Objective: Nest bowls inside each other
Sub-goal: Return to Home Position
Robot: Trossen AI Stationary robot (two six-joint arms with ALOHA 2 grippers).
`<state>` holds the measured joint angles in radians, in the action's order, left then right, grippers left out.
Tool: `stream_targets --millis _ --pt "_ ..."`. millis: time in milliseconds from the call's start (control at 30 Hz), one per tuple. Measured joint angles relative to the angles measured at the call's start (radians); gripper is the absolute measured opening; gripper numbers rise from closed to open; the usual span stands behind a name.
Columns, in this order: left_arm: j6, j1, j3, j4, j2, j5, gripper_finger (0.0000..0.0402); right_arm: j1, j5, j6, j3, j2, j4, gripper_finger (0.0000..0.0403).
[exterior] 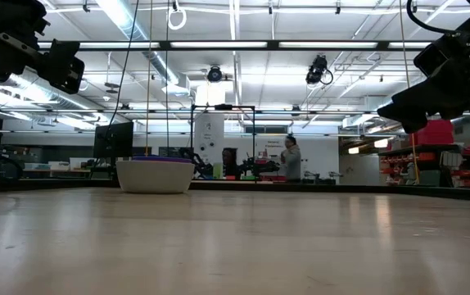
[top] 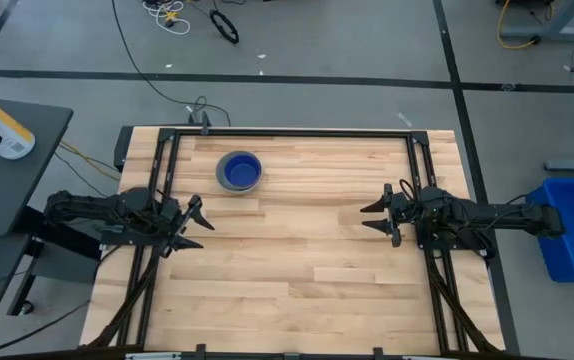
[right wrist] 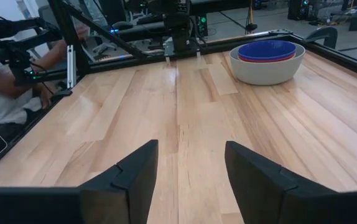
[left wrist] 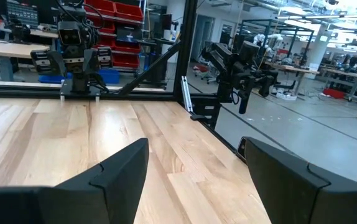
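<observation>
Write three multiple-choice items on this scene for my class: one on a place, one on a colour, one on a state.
1. Where on the table does the bowl stack stand in the high view?
A. Dead centre
B. Near the top edge, on the side of the left arm
C. At the bottom edge

2. What colour is the innermost bowl?
A. Yellow
B. Dark blue
C. Green

3. How do the jaws of the left arm and the right arm stand?
A. Both open, holding nothing
B. Both shut
C. One shut on a bowl

Answers:
1 B: the stack sits high and left of the middle.
2 B: the dark blue bowl lies topmost inside the grey bowl.
3 A: each wrist view shows its jaws apart over bare wood.
</observation>
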<state>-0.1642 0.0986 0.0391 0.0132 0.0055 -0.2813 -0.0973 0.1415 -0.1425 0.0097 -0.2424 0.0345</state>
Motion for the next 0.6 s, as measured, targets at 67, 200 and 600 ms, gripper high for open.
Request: stream_targets --millis 67,200,600 --pt "0.000 0.000 0.000 0.000 0.000 0.000 0.0277 0.000 0.000 0.000 0.000 0.000 0.000 0.0195" --pt "0.000 0.000 0.000 0.000 0.000 0.000 0.0277 0.000 0.000 0.000 0.000 0.000 0.000 0.0200" --pt "0.000 0.000 0.000 0.000 0.000 0.000 0.0277 0.000 0.000 0.000 0.000 0.000 0.000 0.0220"
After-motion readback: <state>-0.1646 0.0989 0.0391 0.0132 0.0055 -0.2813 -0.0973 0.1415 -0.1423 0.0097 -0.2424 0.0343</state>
